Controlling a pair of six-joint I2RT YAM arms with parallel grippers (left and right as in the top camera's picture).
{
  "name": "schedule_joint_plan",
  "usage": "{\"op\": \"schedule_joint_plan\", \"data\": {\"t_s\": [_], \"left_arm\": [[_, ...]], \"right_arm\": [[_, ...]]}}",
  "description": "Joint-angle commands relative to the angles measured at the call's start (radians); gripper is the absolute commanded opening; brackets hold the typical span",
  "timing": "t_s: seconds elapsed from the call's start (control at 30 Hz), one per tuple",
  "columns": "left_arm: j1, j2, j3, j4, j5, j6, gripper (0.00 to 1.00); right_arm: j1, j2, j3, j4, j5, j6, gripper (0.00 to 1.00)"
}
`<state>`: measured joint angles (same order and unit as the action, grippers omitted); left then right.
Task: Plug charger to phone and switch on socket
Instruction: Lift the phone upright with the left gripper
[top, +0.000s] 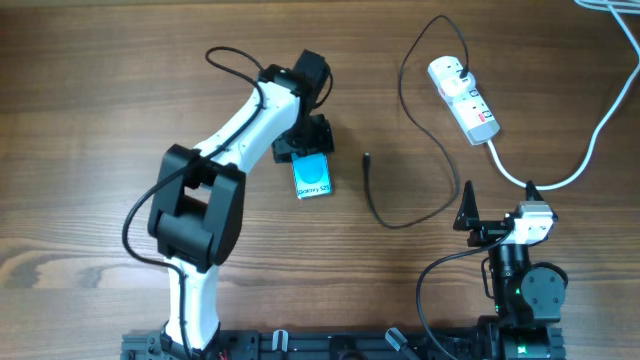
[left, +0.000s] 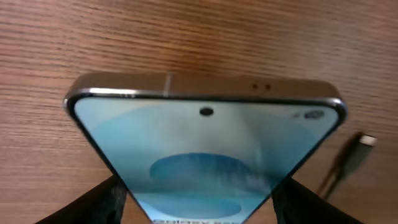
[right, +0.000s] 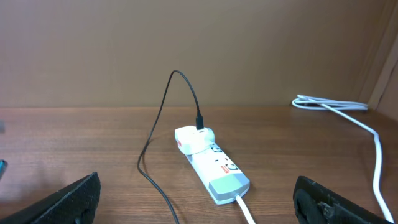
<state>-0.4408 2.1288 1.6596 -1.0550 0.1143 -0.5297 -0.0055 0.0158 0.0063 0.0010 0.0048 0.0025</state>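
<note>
Phone (top: 313, 177): mid-table, long axis near-far.
Left gripper (top: 308, 155): clamped on the phone's long edges.
Charger tip (top: 366, 158): just right of phone, apart, lying near-far.
Right gripper (top: 498, 200): spread wide, empty, facing socket (top: 463, 100); likely free to fetch the tip.

Wooden table (top: 80, 120), mid-brown, grain running left to right in overhead view; fine streaks with a few darker bands. Matte finish, faint pale sheen in left wrist view. Beyond far table edge, from right wrist view: plain brown back panel (right: 186, 37), flat and uniform. At far right, lighter wood-toned side panel (right: 390, 56), slanted in frame. Lighting even and diffuse; shadows soft, short.
</note>
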Motion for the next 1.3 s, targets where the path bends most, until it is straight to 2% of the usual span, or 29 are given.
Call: {"op": "schedule_joint_plan", "data": {"t_s": [0.0, 0.17, 0.2, 0.23, 0.33, 0.37, 0.43, 0.5, 0.73, 0.97, 1.1, 1.2, 1.27], "left_arm": [[0.013, -0.038, -0.005, 0.000, 0.033, 0.002, 0.71], [0.000, -0.034, -0.005, 0.010, -0.021, 0.001, 0.72], [-0.005, -0.029, -0.005, 0.013, -0.037, 0.000, 0.74], [-0.015, -0.019, -0.005, 0.021, -0.059, -0.001, 0.83], [-0.037, 0.007, -0.007, 0.038, -0.104, -0.003, 0.91], [-0.050, 0.023, -0.007, 0.042, -0.143, -0.007, 0.99], [-0.067, 0.045, -0.007, 0.044, -0.206, -0.041, 1.00], [-0.072, 0.060, -0.007, 0.029, -0.205, -0.055, 1.00], [-0.050, 0.066, -0.060, 0.053, -0.109, -0.055, 1.00], [-0.063, 0.066, -0.119, 0.140, -0.110, -0.055, 0.99], [-0.091, 0.066, -0.157, 0.165, -0.188, -0.092, 0.90], [-0.110, 0.066, -0.176, 0.173, -0.191, -0.108, 0.82], [-0.112, 0.066, -0.176, 0.174, -0.190, -0.108, 0.73]], "right_arm": [[-0.005, -0.002, -0.001, 0.006, 0.010, -0.002, 1.00], [-0.005, -0.002, -0.001, 0.006, 0.010, -0.002, 0.99], [-0.005, -0.002, -0.001, 0.006, 0.010, -0.002, 1.00], [-0.005, -0.002, -0.001, 0.006, 0.010, -0.002, 1.00], [-0.005, -0.002, -0.001, 0.006, 0.010, -0.002, 1.00], [-0.005, -0.002, -0.001, 0.006, 0.010, -0.002, 1.00], [-0.005, -0.002, -0.001, 0.006, 0.010, -0.002, 1.00], [-0.005, -0.002, -0.001, 0.006, 0.010, -0.002, 1.00], [-0.005, -0.002, -0.001, 0.006, 0.010, -0.002, 1.00], [-0.005, -0.002, -0.001, 0.006, 0.010, -0.002, 1.00], [-0.005, -0.002, -0.001, 0.006, 0.010, -0.002, 1.00], [-0.005, -0.002, -0.001, 0.006, 0.010, -0.002, 1.00], [-0.005, -0.002, -0.001, 0.006, 0.010, -0.002, 1.00]]}}
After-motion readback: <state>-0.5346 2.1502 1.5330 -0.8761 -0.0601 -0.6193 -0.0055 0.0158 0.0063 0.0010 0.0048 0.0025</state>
